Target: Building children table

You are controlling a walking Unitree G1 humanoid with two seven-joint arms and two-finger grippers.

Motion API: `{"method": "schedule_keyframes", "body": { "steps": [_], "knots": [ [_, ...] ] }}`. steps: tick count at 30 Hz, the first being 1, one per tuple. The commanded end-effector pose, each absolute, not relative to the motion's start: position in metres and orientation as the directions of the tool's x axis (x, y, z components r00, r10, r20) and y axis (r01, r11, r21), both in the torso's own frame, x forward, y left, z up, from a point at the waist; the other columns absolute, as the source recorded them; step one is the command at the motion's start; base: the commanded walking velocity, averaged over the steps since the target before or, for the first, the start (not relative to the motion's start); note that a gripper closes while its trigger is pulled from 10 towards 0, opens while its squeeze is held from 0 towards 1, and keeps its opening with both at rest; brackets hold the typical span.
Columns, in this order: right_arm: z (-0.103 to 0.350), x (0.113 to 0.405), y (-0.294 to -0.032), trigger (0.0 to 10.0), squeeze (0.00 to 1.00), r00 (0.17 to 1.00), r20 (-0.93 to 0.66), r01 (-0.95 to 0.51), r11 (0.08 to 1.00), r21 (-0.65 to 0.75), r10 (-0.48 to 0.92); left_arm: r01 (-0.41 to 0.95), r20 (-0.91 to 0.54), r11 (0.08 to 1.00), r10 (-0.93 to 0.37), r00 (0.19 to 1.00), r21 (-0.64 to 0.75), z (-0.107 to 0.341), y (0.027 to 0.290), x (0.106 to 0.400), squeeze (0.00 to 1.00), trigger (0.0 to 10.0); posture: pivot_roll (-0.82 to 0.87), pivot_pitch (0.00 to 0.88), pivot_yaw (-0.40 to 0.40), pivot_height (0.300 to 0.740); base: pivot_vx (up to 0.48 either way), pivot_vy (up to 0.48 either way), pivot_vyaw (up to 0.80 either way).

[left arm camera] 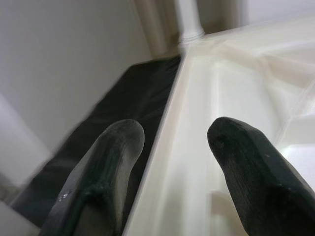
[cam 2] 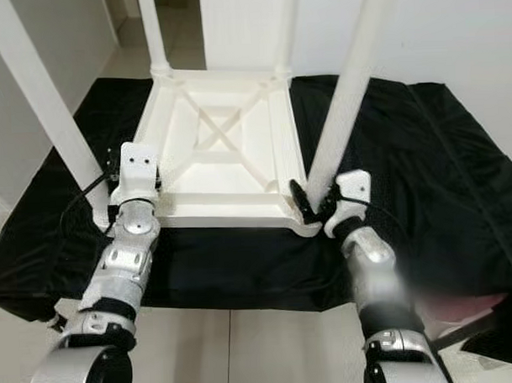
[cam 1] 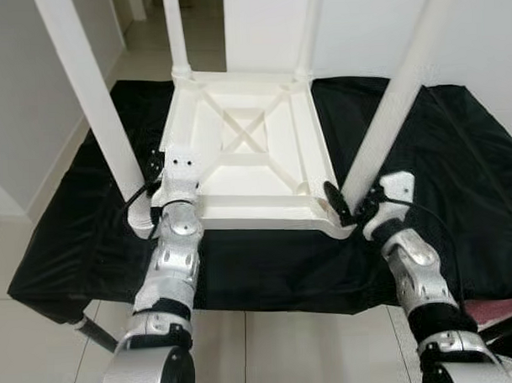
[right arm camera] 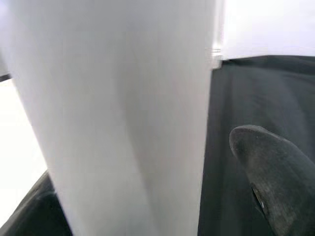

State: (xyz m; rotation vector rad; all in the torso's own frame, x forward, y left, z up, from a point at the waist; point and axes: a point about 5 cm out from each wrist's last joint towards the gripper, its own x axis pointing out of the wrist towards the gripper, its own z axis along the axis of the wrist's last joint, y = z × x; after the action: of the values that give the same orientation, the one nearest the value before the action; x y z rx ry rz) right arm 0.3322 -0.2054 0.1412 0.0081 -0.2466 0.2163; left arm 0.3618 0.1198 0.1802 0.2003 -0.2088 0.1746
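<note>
Upside-down white children table (cam 1: 254, 149) lies on a black-covered desk (cam 1: 456, 151), its four legs pointing up, with both robot hands at its near corners.

The left hand (left arm camera: 172, 147) is at the table's near-left corner, about 8 o'clock from the tabletop's centre, fingers spread apart astride the table's side rim, one finger (left arm camera: 106, 162) over the black cloth and the other over the white underside. The right hand (cam 1: 345, 207) is at the near-right corner, about 4 o'clock, at the base of the near-right leg (cam 1: 396, 111); the leg stands between its fingers, one fingertip (right arm camera: 270, 167) beside it, but whether they clamp it I cannot tell. The near-left leg (cam 1: 88, 88) rises just beside the left wrist. The ribbed underside with its cross brace (cam 1: 247, 129) faces up.
</note>
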Motion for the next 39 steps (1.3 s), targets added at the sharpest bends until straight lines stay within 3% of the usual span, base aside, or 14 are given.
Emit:
{"method": "schedule_keyframes", "body": {
  "steps": [1,4,7,19,29,30,33,34,35,36,39],
  "knots": [
    [0.134,0.324,-0.216,10.0,0.00,0.962,0.240,-0.139,0.990,0.020,0.130,-0.081,0.275,0.983,0.033,0.961,0.166,0.186,0.112,0.357,0.00,10.0,0.01,0.071,0.001,0.740,0.000,0.000,0.00],
    [0.135,0.310,-0.205,10.0,0.00,0.952,0.282,-0.123,0.992,0.010,0.116,0.253,0.290,0.957,-0.285,0.914,0.145,0.187,0.093,0.343,0.00,10.0,0.00,0.068,0.005,0.740,0.000,0.000,0.00],
    [0.139,0.304,-0.195,10.0,0.00,0.943,0.304,-0.141,0.990,0.007,0.133,0.340,0.298,0.916,-0.392,0.870,0.211,0.186,0.091,0.335,0.00,10.0,0.00,0.066,0.007,0.740,0.000,0.000,0.00],
    [0.173,0.298,-0.169,10.0,0.00,0.911,0.400,-0.106,0.994,0.006,0.095,0.491,0.296,0.825,-0.560,0.774,0.278,0.179,0.093,0.309,0.00,10.0,0.00,0.054,0.001,0.740,0.000,0.000,0.00],
    [0.196,0.290,-0.155,10.0,0.00,0.897,0.439,-0.084,0.996,0.034,0.061,0.452,0.277,0.853,-0.515,0.811,0.260,0.167,0.110,0.290,0.00,10.0,0.02,0.041,-0.013,0.740,0.000,0.000,0.00],
    [0.196,0.290,-0.156,3.7,0.00,0.898,0.437,-0.079,0.996,0.035,0.056,0.447,0.275,0.857,-0.508,0.816,0.257,0.167,0.112,0.290,0.00,10.0,0.02,0.040,-0.014,0.740,0.000,0.000,0.00],
    [0.196,0.291,-0.159,3.7,0.00,0.901,0.431,-0.060,0.998,0.021,0.045,0.444,0.273,0.862,-0.500,0.822,0.243,0.166,0.114,0.290,0.00,10.0,0.02,0.036,-0.015,0.740,0.000,0.000,0.00],
    [0.195,0.292,-0.164,0.0,0.00,0.906,0.422,-0.032,0.999,0.016,0.022,0.450,0.256,0.867,-0.494,0.831,0.215,0.164,0.116,0.290,0.00,10.0,0.02,0.032,-0.016,0.740,0.000,0.000,0.00],
    [0.195,0.293,-0.169,0.0,0.00,0.910,0.414,0.007,1.000,0.006,-0.009,0.451,0.243,0.866,-0.495,0.835,0.215,0.162,0.118,0.289,0.00,10.0,0.02,0.029,-0.015,0.740,0.000,0.000,0.00],
    [0.195,0.294,-0.173,10.0,0.00,0.913,0.407,0.025,1.000,0.007,-0.025,0.465,0.229,0.862,-0.503,0.833,0.204,0.160,0.117,0.288,0.00,10.0,0.02,0.027,-0.015,0.740,0.000,0.000,0.00],
    [0.196,0.295,-0.176,10.0,0.00,0.919,0.392,0.047,0.999,0.001,-0.044,0.496,0.207,0.843,-0.534,0.820,0.208,0.158,0.114,0.284,0.00,10.0,0.02,0.024,-0.016,0.740,0.000,0.000,0.00]
  ]
}}
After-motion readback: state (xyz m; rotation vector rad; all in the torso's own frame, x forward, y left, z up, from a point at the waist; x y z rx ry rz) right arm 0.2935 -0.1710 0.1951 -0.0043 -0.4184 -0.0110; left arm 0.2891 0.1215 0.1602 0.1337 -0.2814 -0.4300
